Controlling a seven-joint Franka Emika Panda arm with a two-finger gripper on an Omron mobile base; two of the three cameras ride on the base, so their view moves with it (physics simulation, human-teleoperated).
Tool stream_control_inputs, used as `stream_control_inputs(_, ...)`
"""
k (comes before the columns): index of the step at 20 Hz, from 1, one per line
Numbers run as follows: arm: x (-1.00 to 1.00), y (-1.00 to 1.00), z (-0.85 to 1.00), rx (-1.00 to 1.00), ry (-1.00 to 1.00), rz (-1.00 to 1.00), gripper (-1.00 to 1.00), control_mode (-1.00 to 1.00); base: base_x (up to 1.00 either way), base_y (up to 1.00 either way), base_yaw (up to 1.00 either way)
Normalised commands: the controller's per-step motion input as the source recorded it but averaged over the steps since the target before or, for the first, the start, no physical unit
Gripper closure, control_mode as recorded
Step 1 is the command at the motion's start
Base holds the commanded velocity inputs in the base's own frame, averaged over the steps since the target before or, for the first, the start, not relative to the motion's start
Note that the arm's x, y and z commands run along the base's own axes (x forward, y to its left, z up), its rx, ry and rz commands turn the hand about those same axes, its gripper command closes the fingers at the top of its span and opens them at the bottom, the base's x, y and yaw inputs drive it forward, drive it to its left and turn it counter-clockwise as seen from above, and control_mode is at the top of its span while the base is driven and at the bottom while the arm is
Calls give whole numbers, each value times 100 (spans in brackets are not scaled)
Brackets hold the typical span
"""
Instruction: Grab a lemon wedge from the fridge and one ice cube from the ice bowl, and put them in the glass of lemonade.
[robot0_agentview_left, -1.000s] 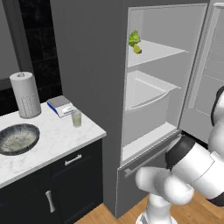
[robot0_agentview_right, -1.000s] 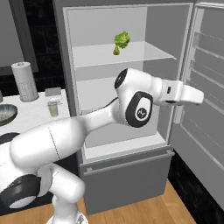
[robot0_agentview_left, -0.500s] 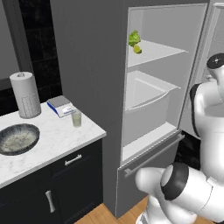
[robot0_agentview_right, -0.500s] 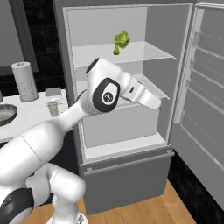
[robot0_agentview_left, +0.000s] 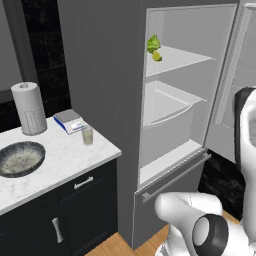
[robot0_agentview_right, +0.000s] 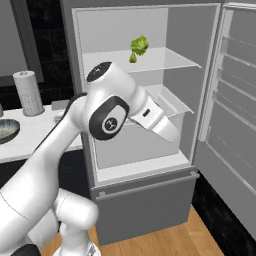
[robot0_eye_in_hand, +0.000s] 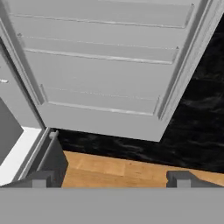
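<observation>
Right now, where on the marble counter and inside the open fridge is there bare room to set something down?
White marble counter: bare patch between the dark speckled ice bowl and the small glass of lemonade; the back is crowded by the paper towel roll and a flat blue-and-white box. Grey fridge: top shelf bare right of the frilly green vegetable and yellow lemon wedge.

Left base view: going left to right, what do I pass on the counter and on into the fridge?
Ice bowl → paper towel roll → scale → glass of lemonade → lemon wedge on the fridge upper shelf.
</observation>
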Motion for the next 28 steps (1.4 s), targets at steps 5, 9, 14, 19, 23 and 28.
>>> stream_control_inputs(5,-47,37,33,14,1,36,-100,-100,0,0,0)
stream_control_inputs(9,-31,60,15,13,2,34,-100,-100,0,0,0)
stream_control_inputs(14,-30,86,4,7,0,29,-100,-100,0,0,0)
stream_control_inputs(19,-30,98,0,0,0,25,-100,-100,0,0,0)
stream_control_inputs(23,-39,93,0,0,0,15,-100,-100,0,0,0)
stream_control_inputs(28,-30,94,0,0,0,17,-100,-100,0,0,0)
